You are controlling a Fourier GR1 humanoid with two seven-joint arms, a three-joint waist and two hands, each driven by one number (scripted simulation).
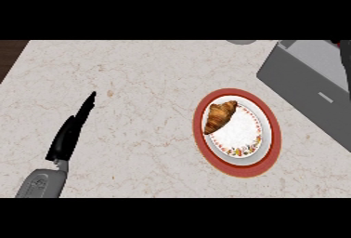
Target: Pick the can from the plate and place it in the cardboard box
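Note:
A white plate (pixel 241 135) with a flowered rim rests on a wider red plate (pixel 267 158) right of the counter's middle. On its upper left part lies a brown croissant (pixel 221 116). No can shows on the plate or anywhere on the counter. The cardboard box is in sight at the upper right. My left hand (pixel 68 135) is at the lower left, well apart from the plates, open, its straight fingers pointing up and to the right with nothing in them. My right hand shows only in part, at the upper right edge.
The large grey cardboard box with a small white mark fills the upper right corner, with a sliver of red (pixel 336 42) at its top. A dark strip (pixel 10 56) marks the counter's upper left edge.

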